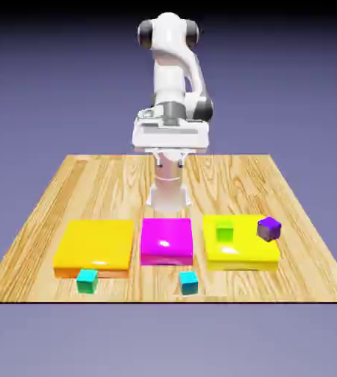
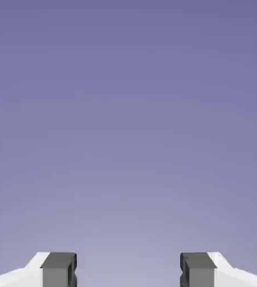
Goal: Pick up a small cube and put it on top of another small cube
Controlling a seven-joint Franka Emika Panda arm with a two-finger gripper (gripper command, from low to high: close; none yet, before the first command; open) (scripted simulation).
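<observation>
Two-finger grey-tipped gripper point(image 2: 128, 270): jaws apart, unloaded. Small glossy cubes: teal point(image 1: 87, 281), blue point(image 1: 189, 283), green point(image 1: 224, 231), purple point(image 1: 269, 228).

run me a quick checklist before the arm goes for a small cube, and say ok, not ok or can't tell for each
1. Gripper open: ok, fingertips wide apart.
2. Nothing between the fingertips: ok, only backdrop shows there.
3. Hand view has a cube in sight: not ok, none shows.
4. Teal cube clear of the orange block: cannot tell, it overlaps the block's front edge in the exterior view.
5. Blue cube free on top: ok, nothing sits on it.
6. Which cube goes on which: cannot tell, the task doesn't say.
</observation>
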